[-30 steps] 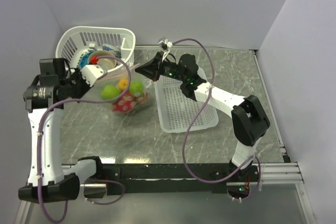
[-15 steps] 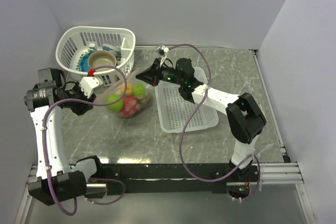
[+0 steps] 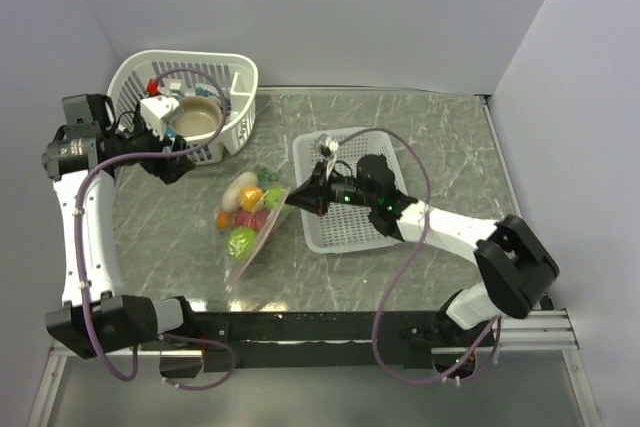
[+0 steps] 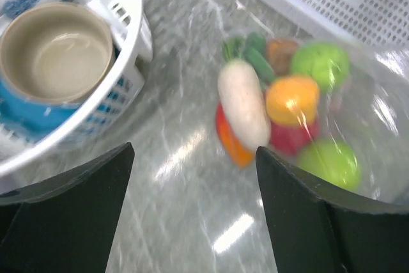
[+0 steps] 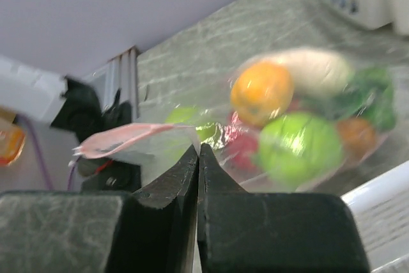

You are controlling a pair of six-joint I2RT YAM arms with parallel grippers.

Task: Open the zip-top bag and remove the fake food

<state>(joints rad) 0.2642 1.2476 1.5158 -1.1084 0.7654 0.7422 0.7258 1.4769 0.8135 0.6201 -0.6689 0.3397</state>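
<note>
Risk: with one pinch only, a pull probably drags the whole clear floppy zip-top bag (image 3: 250, 225) instead of parting its pink strip, or the film slips out. The bag lies on the grey marbled desk (image 3: 430, 137) just left of the flat white perforated tray (image 3: 350, 147), with the bright plastic fake food (image 4: 291, 103) inside. The right gripper (image 3: 295, 197) reaches low across the tray, jaws closed on the bag's corner. The left gripper (image 3: 172, 157) hangs far left of the tray, jaws wide, holding nothing.
</note>
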